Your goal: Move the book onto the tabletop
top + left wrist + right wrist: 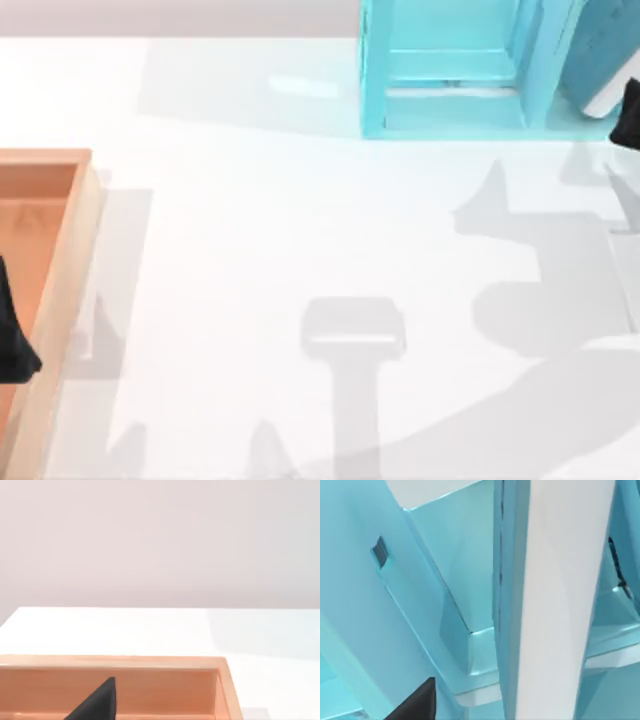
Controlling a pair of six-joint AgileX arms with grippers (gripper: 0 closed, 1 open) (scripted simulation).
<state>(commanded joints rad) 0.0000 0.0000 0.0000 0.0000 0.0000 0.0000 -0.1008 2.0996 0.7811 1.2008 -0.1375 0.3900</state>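
Right gripper (628, 115) up at the far-right shelf, book not out yet

The thick teal-blue hardcover book (603, 55) leans in the light-blue compartmented shelf (450, 70); can't tell if the fingers have it. A weak pinch could drop it short of the glossy white tabletop (300, 250). Left gripper (12, 335) idles over the orange-brown wooden tray (60, 260).

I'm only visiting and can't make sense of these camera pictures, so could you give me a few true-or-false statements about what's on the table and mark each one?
1. The book lies flat in the middle of the tabletop. False: it leans in the light-blue shelf at the far right.
2. A wooden tray sits at the table's left edge. True.
3. The right gripper is beside the book. True.
4. The left gripper is over the shelf. False: it is over the tray.
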